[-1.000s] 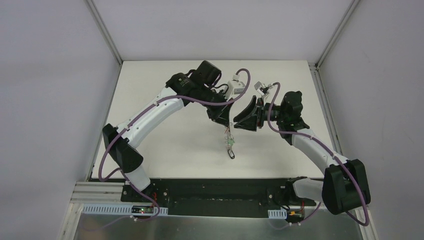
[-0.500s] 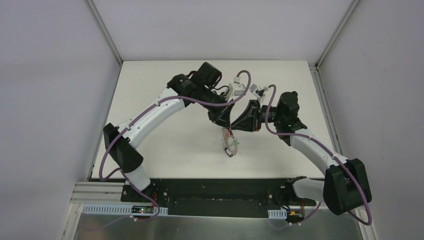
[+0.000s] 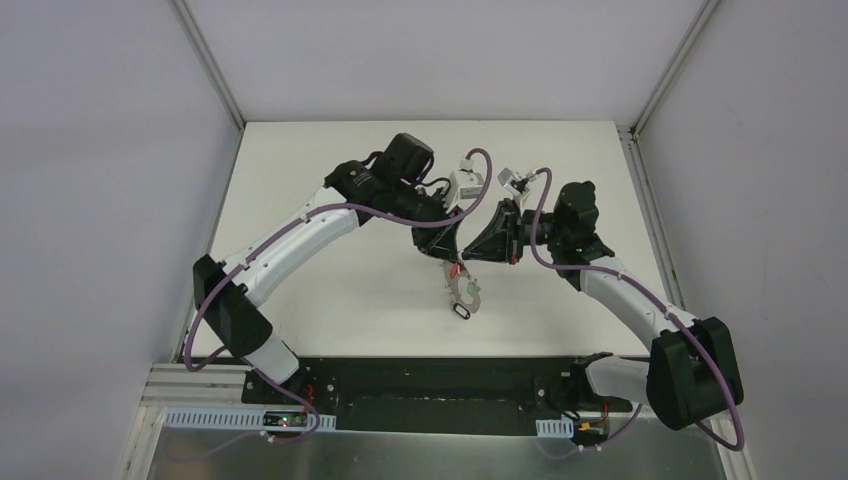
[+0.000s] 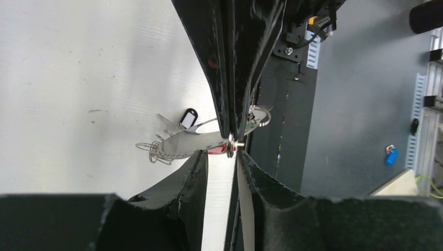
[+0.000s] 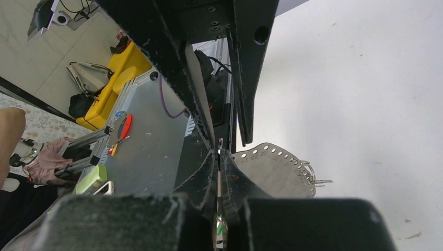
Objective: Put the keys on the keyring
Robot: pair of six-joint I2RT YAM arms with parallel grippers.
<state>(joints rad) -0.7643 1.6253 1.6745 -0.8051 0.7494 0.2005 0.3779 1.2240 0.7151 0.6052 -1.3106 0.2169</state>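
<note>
Right fingers (image 5: 235, 183) pinch perforated grey keyring (image 5: 277, 167).

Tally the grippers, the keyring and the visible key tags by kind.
grippers: 2, the left gripper and the right gripper
keyring: 1
key tags in view: 3, a red key tag, a green key tag and a black key tag
total: 6

White table (image 3: 290, 160); keyring (image 3: 466, 291) hangs low over it, contact unclear.
</note>
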